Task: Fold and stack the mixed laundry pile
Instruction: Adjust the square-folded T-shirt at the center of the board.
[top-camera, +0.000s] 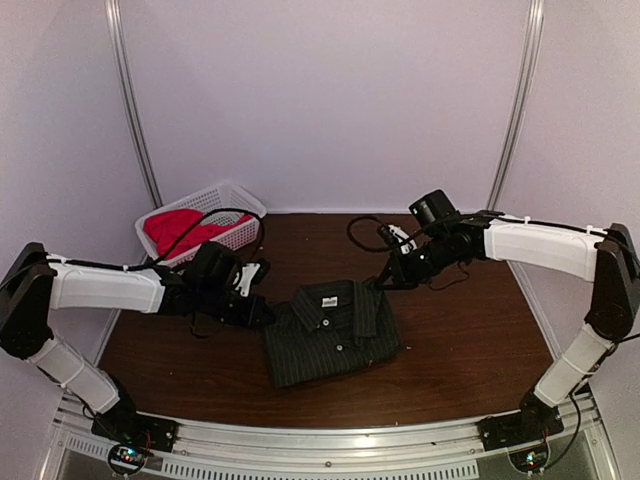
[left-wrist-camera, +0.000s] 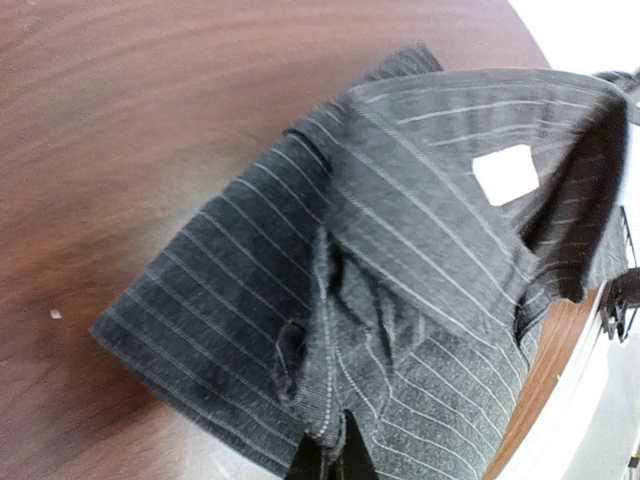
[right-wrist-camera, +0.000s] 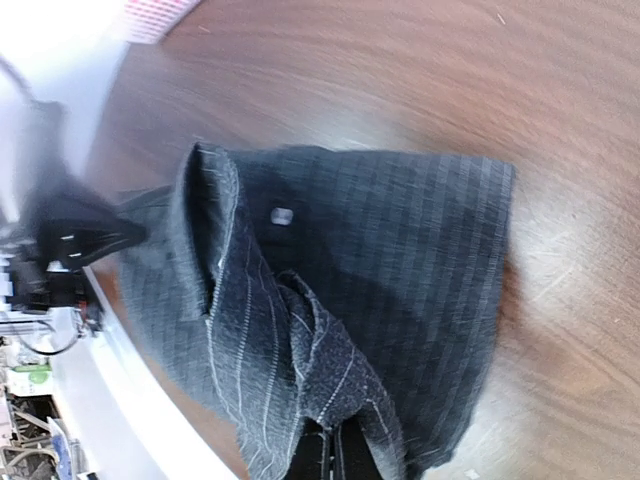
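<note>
**Left gripper** (left-wrist-camera: 335, 462): the jaws are pressed together on a raised pleat of the pinstriped shirt (left-wrist-camera: 400, 260) at its left shoulder edge. The cloth puckers into ridges at the fingertips.

**Right gripper** (right-wrist-camera: 325, 452): the jaws are likewise closed to a narrow pinch, with a bunched fold from the shirt's right shoulder edge between them.

**Pinstriped shirt** (top-camera: 335, 335): it lies folded on the table (top-camera: 470, 340), near the middle, between the two grippers. It forms a compact, nearly square packet, front face up. The collar points to the far edge and the folded lower edge to the arm bases. The long axis follows the button placket, far to near, turned slightly so the collar leans left. The material is a dark charcoal woven cloth with fine pale stripes. It is matte and soft, and creased where it is gripped. A white label (left-wrist-camera: 505, 172) sits inside the collar.

**Red T-shirt** (top-camera: 180, 228): a plain bright cloth, crumpled in the basket (top-camera: 243, 203) at the far left, well apart from the shirt. The basket is white plastic lattice with a rectangular rim.

**Table**: dark brown wood grain, smooth.
</note>
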